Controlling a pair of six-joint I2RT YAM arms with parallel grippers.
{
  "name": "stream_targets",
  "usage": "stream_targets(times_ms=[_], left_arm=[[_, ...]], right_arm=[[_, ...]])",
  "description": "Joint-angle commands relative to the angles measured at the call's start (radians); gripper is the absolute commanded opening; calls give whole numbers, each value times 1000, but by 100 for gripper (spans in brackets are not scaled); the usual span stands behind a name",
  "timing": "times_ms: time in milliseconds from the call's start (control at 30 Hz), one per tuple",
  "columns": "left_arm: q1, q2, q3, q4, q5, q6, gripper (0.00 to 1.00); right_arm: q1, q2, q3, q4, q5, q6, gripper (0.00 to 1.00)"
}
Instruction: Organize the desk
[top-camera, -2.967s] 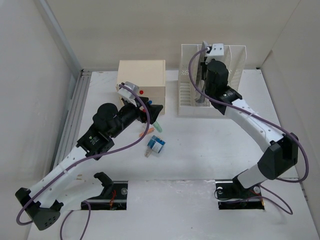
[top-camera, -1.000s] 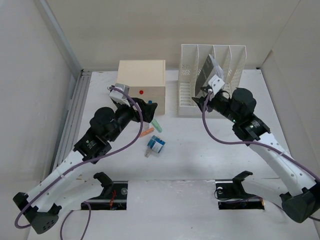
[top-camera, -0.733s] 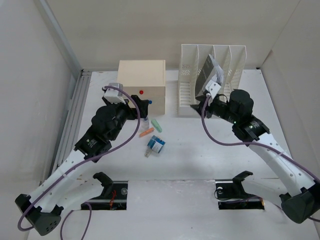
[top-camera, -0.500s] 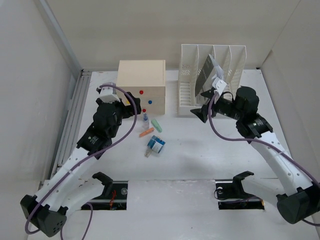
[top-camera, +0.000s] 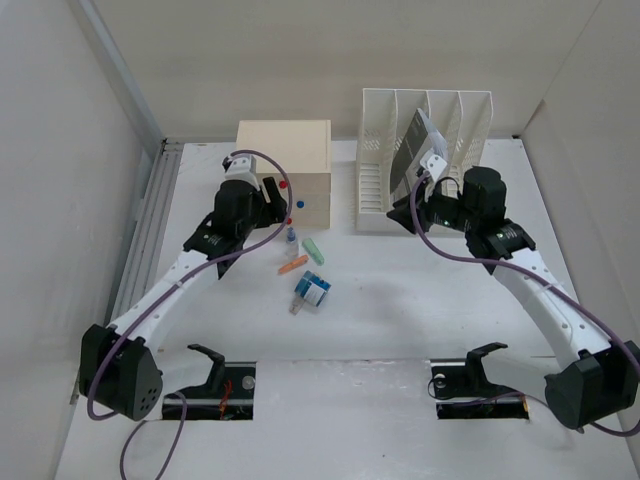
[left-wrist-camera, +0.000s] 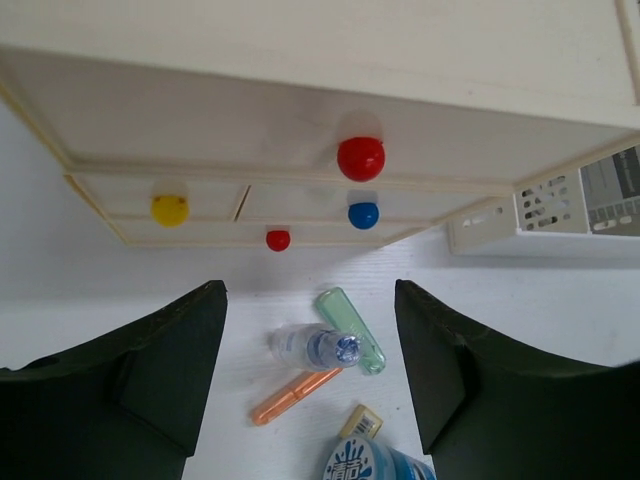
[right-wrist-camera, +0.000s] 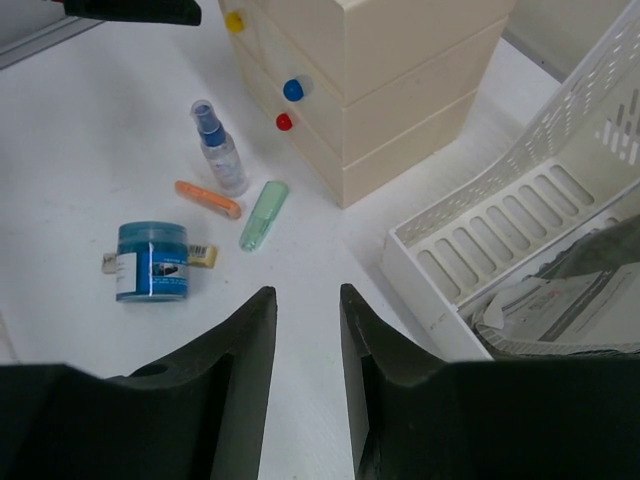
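The desk (top-camera: 400, 300) is a broad white tabletop. On it lie a clear spray bottle (left-wrist-camera: 315, 347), a green tube (left-wrist-camera: 350, 328), an orange tube (left-wrist-camera: 295, 395), a blue jar (left-wrist-camera: 375, 465) and a small yellow block (left-wrist-camera: 360, 422). My left gripper (left-wrist-camera: 308, 295) hangs open above them, in front of the cream drawer box (left-wrist-camera: 330, 90), holding nothing. My right gripper (right-wrist-camera: 305, 295) hovers over bare desk beside the white file rack (right-wrist-camera: 520, 230), jaws a narrow gap apart and empty. In the top view the left gripper (top-camera: 272, 203) and right gripper (top-camera: 403, 212) are well apart.
The drawer box (top-camera: 283, 160) carries red, blue and yellow knobs and stands at the back left. Grey papers (top-camera: 415, 145) lean inside the file rack (top-camera: 440, 120) at the back right. Walls enclose the desk on three sides.
My left arm has stretched towards the drawer box and its jaws have narrowed. The right gripper has come down beside the rack, its jaws opening to a narrow gap.
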Motion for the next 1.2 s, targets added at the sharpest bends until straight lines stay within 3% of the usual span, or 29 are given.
stream_targets(times_ms=[0, 533, 600, 833, 1167], left_arm=[[10, 14, 69, 75, 44, 26, 65], [10, 161, 197, 66, -69, -9, 63], [10, 172, 206, 66, -80, -20, 53], [10, 192, 224, 75, -71, -20, 42], [1, 225, 233, 66, -51, -29, 36]], right_arm=[[-1, -15, 54, -25, -33, 19, 37], [-1, 5, 91, -56, -24, 30, 43], [-1, 5, 91, -56, -13, 30, 43], [-1, -4, 91, -56, -13, 39, 44], [-1, -4, 91, -56, -4, 49, 44]])
